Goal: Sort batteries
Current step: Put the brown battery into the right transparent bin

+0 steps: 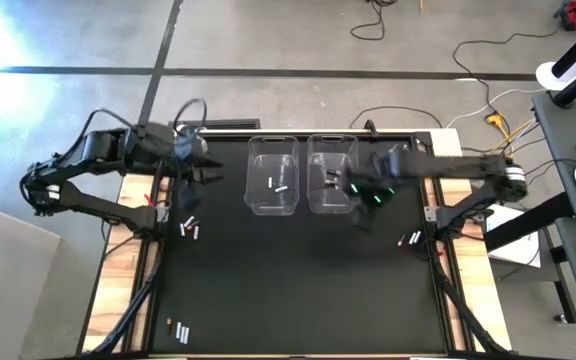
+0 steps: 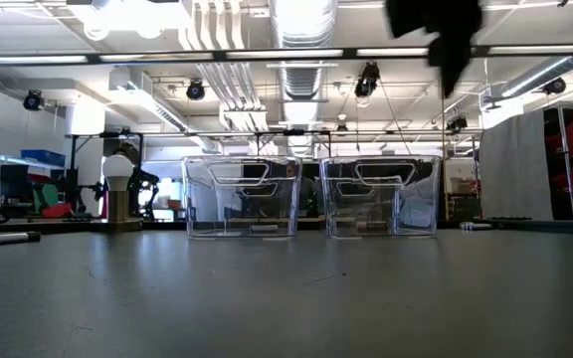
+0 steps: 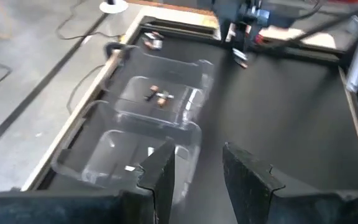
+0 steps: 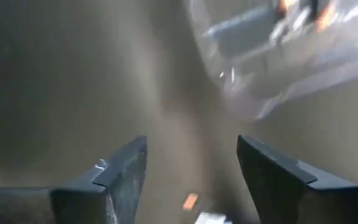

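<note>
Upper middle of the tabletop (image 1: 298, 290) — two bins (image 1: 273, 175), each holding a few batteries (image 1: 280, 189). Right gripper (image 1: 366, 197) beside the right bin (image 1: 330, 175), fingers apart, empty. Left gripper (image 1: 196, 168) upper left, fingers part-spread, empty. Loose batteries left at both edges and lower left — sorting partly done.

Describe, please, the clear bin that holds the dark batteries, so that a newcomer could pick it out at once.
On the black table, two clear plastic bins stand side by side near the far edge. The one meant is the bin on the right arm's side, close by the right gripper. Unlike its neighbour, which holds silvery-white batteries, it holds dark batteries with reddish marks.
</note>
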You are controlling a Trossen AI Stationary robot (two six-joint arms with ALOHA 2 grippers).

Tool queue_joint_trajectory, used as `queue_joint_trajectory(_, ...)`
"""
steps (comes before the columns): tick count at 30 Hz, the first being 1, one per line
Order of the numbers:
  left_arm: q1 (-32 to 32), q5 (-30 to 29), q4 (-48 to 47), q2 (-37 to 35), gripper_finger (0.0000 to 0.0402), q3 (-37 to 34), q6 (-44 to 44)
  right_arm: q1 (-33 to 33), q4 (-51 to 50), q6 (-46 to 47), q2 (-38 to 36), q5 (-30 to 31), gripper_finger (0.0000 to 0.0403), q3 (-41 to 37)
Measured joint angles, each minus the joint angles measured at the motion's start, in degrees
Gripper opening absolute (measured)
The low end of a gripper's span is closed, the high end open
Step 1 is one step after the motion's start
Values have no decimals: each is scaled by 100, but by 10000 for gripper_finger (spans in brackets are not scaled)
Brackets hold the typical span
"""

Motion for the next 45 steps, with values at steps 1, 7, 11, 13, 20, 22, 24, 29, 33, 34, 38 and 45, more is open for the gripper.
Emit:
queue_joint_trajectory(1,-119,-77,34,-37,114,-88,6,267,-125,373,-159,-6,251,-143)
queue_joint_trajectory(7,-399,-441,638,-306,114,-889,-116,1832,-15,3159,-979,-41,285,-1421)
queue_joint_trajectory(11,-399,-438,1133,-487,114,-1498,-420,2119,237,5402,-1262,-283,308,-2474)
queue_joint_trajectory(13,-399,-436,1313,-554,114,-1730,-548,2039,406,6017,-1314,-525,319,-2905)
queue_joint_trajectory(20,-399,-400,1754,-566,114,-1940,-749,1560,1407,7415,-1308,-712,315,-3839)
queue_joint_trajectory(22,-399,-398,1755,-527,114,-1847,-750,1429,1427,8099,-1308,-513,303,-4009)
queue_joint_trajectory(24,-399,-396,1740,-502,114,-1762,-750,1339,1419,8749,-1316,-318,290,-4154)
queue_joint_trajectory(29,-399,-394,1519,-529,114,-1542,-656,1326,1495,9826,-1318,-153,260,-4383)
queue_joint_trajectory(33,-399,-433,1400,-556,114,-1439,-501,1323,1522,10412,-1332,-92,237,-4627)
queue_joint_trajectory(34,-399,-436,1398,-564,114,-1432,-463,1323,1551,10545,-1347,-31,231,-4671)
queue_joint_trajectory(38,-399,-440,1397,-608,114,-1457,-383,1323,1928,10947,-1367,67,209,-4846)
queue_joint_trajectory(45,-399,-440,1099,-656,114,-1478,-386,1326,2471,11424,-1349,21,168,-5227)
